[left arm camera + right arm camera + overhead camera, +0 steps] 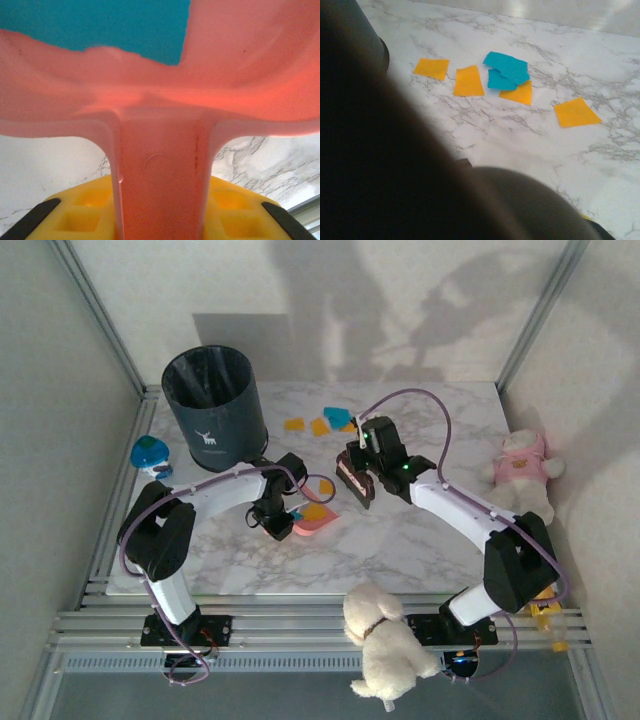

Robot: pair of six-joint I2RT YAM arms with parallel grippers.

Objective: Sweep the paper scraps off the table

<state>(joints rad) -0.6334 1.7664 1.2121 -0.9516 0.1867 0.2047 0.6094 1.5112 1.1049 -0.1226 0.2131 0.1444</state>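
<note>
Table (400,550): white marble, grey veins. Dark grey bin (213,405) upright at far left. My left gripper (283,522) clamps handle of pink dustpan (314,524); pan sits mid-table, orange and teal pieces in it. My right gripper (362,470) clenched round dark brush (354,483), just beside pan. Paper scraps (507,75): orange and teal cluster on table, far-centre, beyond brush.

My left arm (205,495) bends at the elbow and reaches rightward, with my left gripper (279,522) held low and its yellow pads (75,212) clamped on the pink dustpan (160,190) handle. My right arm (465,508) stretches up-left, my right gripper (357,478) tilted well off straight down (whether it's closed I can't tell).
</note>
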